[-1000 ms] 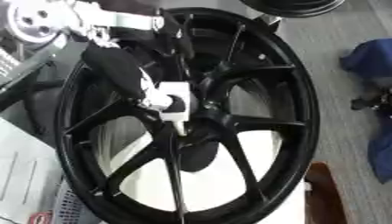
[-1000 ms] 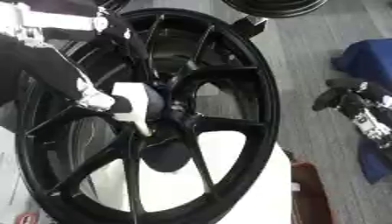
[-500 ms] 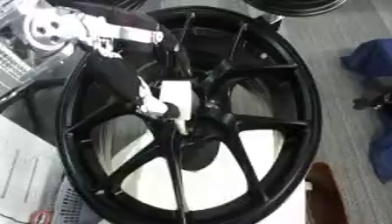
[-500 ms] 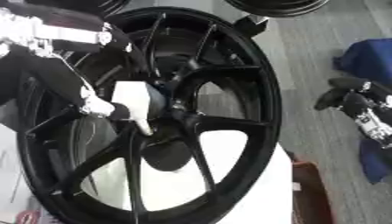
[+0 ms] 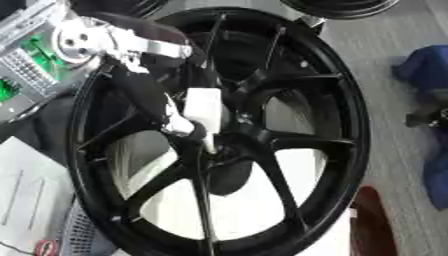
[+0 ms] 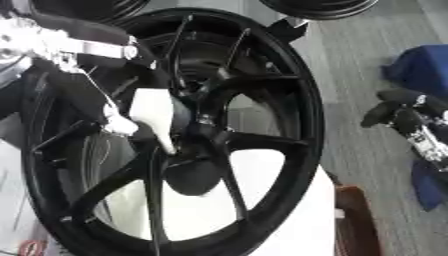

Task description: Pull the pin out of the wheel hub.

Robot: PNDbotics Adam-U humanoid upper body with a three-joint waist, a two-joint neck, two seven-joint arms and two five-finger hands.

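A large black spoked wheel (image 5: 337, 145) fills both views, lying on a white surface. At its hub (image 5: 229, 145) sits a white pin (image 5: 203, 107), a blocky head that tapers to a thin tip pointing down, to the left of and below the hub's centre. My left arm comes in from the upper left. My left hand (image 5: 175, 122) is dark against the spokes and is curled round the pin's head. My right hand (image 6: 395, 109) hangs off to the right of the wheel, above the grey floor, touching nothing.
More black wheels (image 5: 341, 6) lie along the top edge. A blue object (image 6: 420, 70) lies on the floor at right. The grey housing with green boards (image 5: 26, 65) at upper left is part of my left forearm. White papers (image 5: 26, 195) lie at lower left, and a reddish-brown thing (image 5: 376, 225) at lower right.
My left forearm has swung a little to the right over the rim. The white pin stays at the hub. The right hand has barely moved.
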